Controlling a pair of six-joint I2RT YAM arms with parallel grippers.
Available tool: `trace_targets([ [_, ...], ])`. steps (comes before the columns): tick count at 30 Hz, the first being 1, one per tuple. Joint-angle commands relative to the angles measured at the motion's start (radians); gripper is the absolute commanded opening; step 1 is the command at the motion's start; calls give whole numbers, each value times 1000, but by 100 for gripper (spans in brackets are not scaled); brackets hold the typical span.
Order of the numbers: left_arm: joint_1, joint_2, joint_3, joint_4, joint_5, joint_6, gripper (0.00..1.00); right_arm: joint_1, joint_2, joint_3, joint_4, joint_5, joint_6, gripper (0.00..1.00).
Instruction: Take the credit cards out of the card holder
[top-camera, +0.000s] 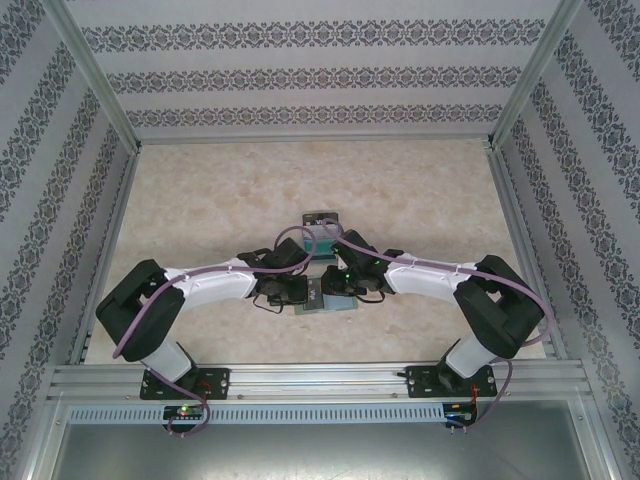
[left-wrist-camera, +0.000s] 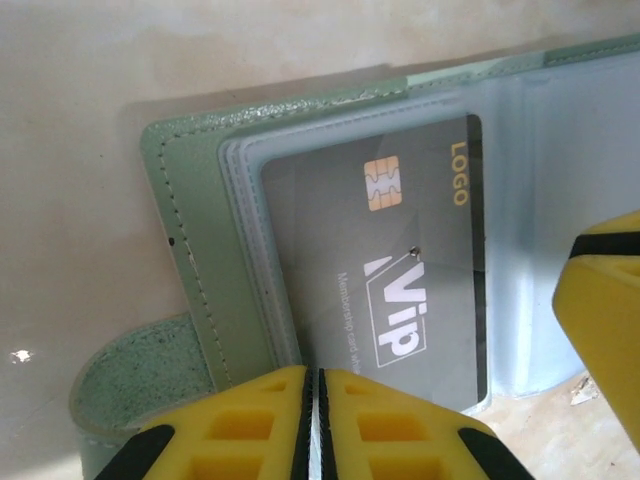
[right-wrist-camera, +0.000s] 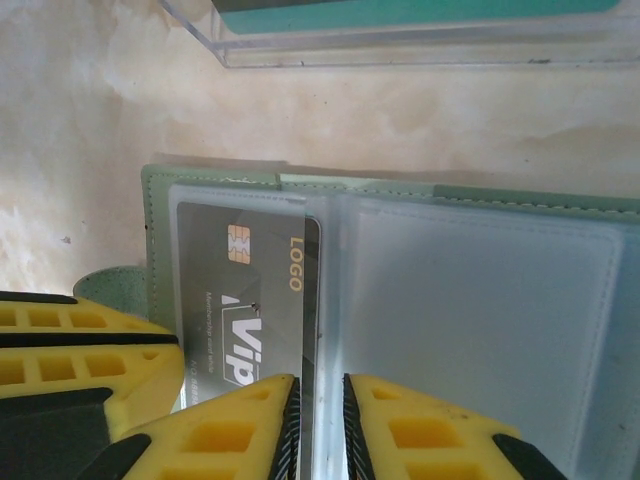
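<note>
Nearest the lens in the left wrist view, the left tool (left-wrist-camera: 313, 400) has its yellow fingers pressed almost together, with a pale sliver of sleeve caught in the slit between them. Just past the fingertips lies the card holder (left-wrist-camera: 195, 240), open and flat on the pale marbled desk (left-wrist-camera: 70, 150). Its grey-green stitched panel is on the left, and its rounded tab (left-wrist-camera: 135, 385) sticks out beside the tool. A dark grey credit card (left-wrist-camera: 400, 250) with a gold chip, "LOGO" and "Vip" on its face sits in the topmost glossy sleeve (left-wrist-camera: 545, 180).

Further right, the right tool (right-wrist-camera: 320, 405) stands at the holder's near edge. Its jaws are drawn to a narrow gap, and that sleeve's edge and the card's long side run into it, but it isn't pinching them. To its right a pale blue-green panel (right-wrist-camera: 480, 320) of the holder lies flat.

Beyond the holder, apart from it, a clear tray (right-wrist-camera: 400, 48) holds a teal card (right-wrist-camera: 420, 12). From above, both tools meet over the holder, near the middle of the desk's near edge.
</note>
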Motion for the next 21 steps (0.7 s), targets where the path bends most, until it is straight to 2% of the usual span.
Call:
trace_targets([
  [1, 9, 19, -9, 29, 16, -13, 11, 12, 13, 25, 10, -10, 14, 21],
  [12, 7, 25, -2, 43, 35, -14, 11, 13, 30, 18, 13, -15, 21, 24],
  [21, 7, 31, -5, 43, 36, -17, 11, 9, 51, 8, 38, -44, 35, 18],
])
